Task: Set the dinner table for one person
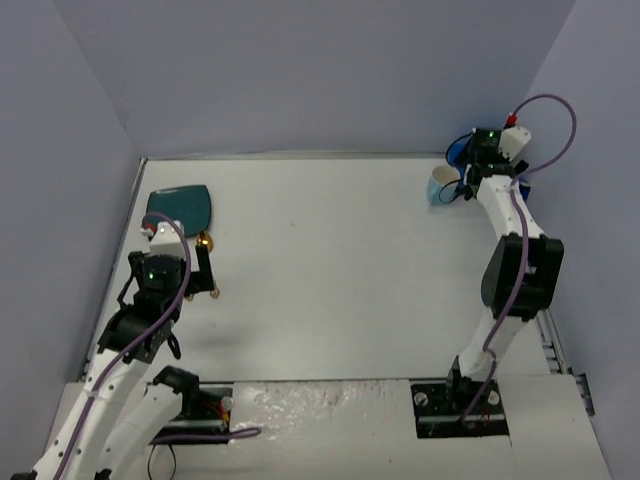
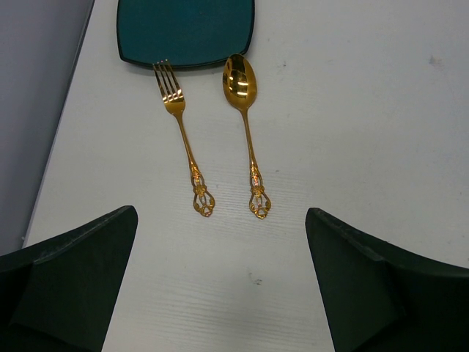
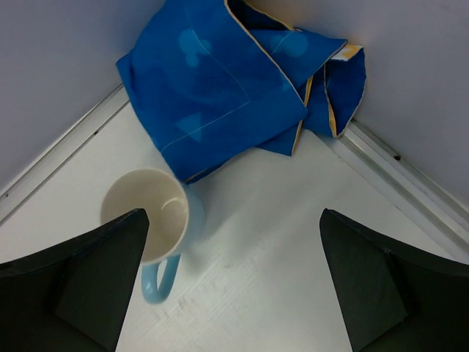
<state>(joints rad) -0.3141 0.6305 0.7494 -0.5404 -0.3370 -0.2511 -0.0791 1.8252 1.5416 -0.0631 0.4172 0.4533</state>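
The white dinner table (image 1: 330,270) spreads out before both arms. By its left edge the left gripper (image 2: 220,246) hangs spread wide over a gold fork (image 2: 183,132) and spoon (image 2: 245,125) lying just beside a teal plate (image 2: 187,29). In the far right corner the right gripper (image 3: 234,227), likewise spread, hovers over a mug (image 3: 165,209) and crumpled blue cloth (image 3: 220,81).

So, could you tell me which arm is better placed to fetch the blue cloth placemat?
Probably the right arm. The right end effector, open, hovers at the far right corner short of the crumpled blue placemat, beside the mug. The left end effector sits over the fork and spoon, across the table.
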